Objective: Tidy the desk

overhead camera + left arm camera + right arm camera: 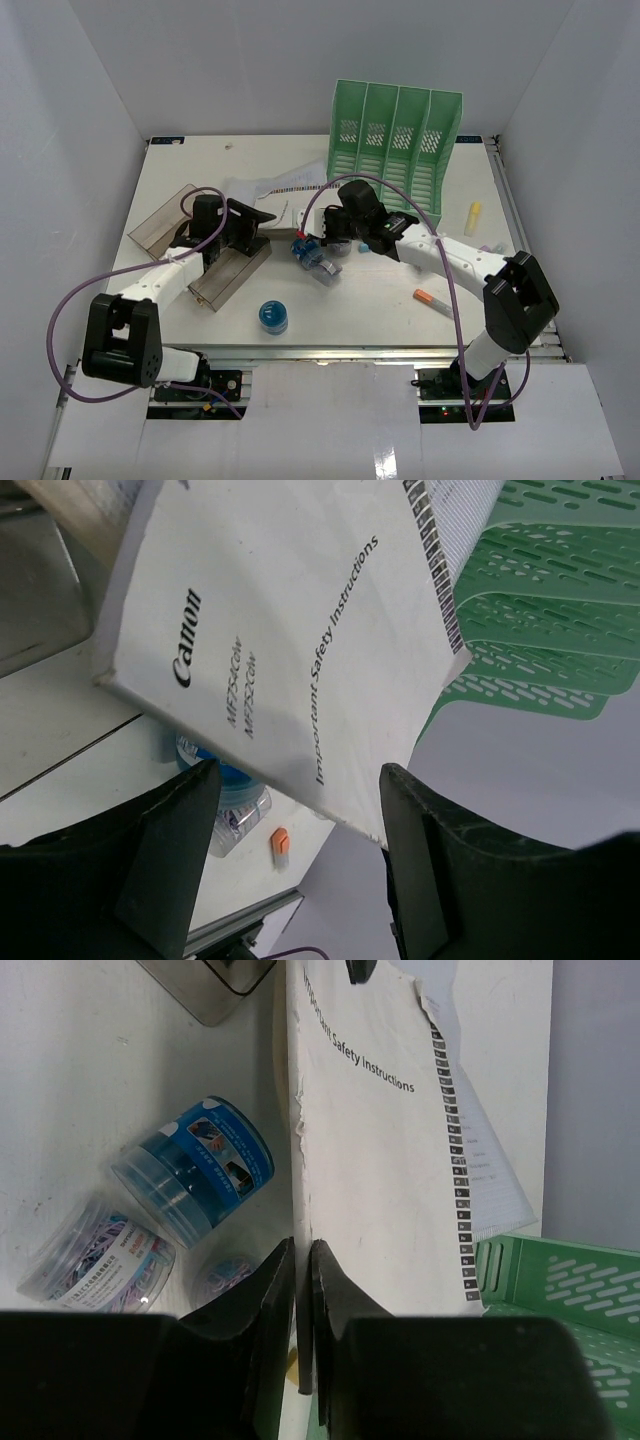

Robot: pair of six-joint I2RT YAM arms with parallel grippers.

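Little of the tidying looks done. The white table (380,315) carries everything, with the green file rack (395,135) upright on its far side, and most small things lie loose well in front of that rack.

Farthest from the rack, toward the near edge, a blue round container (272,316) sits alone. An orange marker (433,300) lies off to its right, not yet put away.

Closer to the rack, a blue jar (195,1175) and a clear jar of coloured clips (95,1255) lie on their sides, touching. A clear stepped tray (160,225) lies well to the rack's left.

Just in front of the rack is the step in hand, as I judge it: filing the Canon safety-instructions booklet (370,1160). The right fingers (270,1300) are pinched together on its edge. The left fingers (170,830) stand apart with the booklet's corner showing between them (whether they touch it I cannot tell). The rack's slots appear empty from above.

Beside the rack's right end lies a yellow highlighter (473,212), also unsorted. What is left, then: slot the booklet, then gather the jars, pens and container.
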